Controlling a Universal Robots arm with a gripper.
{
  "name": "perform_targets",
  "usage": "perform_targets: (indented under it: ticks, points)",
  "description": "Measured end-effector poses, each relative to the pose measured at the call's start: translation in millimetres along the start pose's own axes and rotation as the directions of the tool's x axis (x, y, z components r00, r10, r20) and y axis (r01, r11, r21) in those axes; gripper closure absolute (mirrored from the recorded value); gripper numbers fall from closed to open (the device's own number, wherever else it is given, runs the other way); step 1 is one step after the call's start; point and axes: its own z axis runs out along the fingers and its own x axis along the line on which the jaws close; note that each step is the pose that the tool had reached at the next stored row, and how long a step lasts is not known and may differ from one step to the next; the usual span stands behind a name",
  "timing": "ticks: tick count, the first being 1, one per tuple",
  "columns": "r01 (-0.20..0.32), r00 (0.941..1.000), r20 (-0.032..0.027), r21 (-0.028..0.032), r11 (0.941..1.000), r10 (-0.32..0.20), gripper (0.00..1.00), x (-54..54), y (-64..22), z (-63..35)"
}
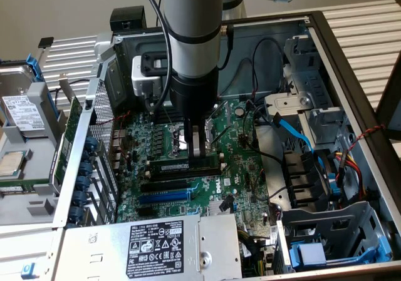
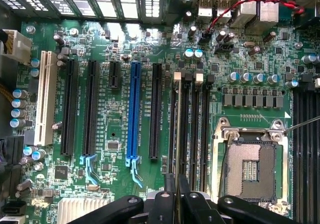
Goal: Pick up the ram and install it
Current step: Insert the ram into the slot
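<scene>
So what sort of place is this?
Probably a robotics lab or computer-assembly bench: an open computer case lies on a slatted table, its motherboard bare, and a robot arm reaches down into it.

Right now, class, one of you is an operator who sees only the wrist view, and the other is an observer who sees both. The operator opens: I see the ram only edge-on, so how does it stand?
Observer: In the exterior view the ram stands on edge along a black memory slot, its white label facing the camera.
Operator: How does the arm meet it?
Observer: The arm hangs straight down, and the gripper is closed on the ram's top edge.
Operator: What sits past the board's slot end?
Observer: A silver power supply box with a black label, at the near edge of the case.
</scene>
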Motion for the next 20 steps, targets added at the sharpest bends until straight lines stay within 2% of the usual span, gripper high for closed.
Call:
perform_targets:
  ticks: [8, 10, 11, 12, 13, 20]
  points:
    - [0.000, 1.0000, 0.0001, 0.0002, 1.0000, 0.000, 0.87, 0.0, 0.3, 0.7]
    - [0.000, 1.0000, 0.0000, 0.0000, 1.0000, 0.000, 0.85, 0.0, 0.5, 0.8]
    - [0.000, 1.0000, 0.0000, 0.0000, 1.0000, 0.000, 0.79, 0.0, 0.6, 0.8]
    - [0.000, 1.0000, 0.0000, 0.0001, 1.0000, 0.000, 0.79, 0.0, 1.0, 0.9]
    - [0.000, 1.0000, 0.0001, 0.0001, 1.0000, 0.000, 0.72, 0.0, 1.4, 0.8]
    - [0.000, 1.0000, 0.0000, 0.0000, 1.0000, 0.000, 0.72, -0.3, 5.6, -6.0]
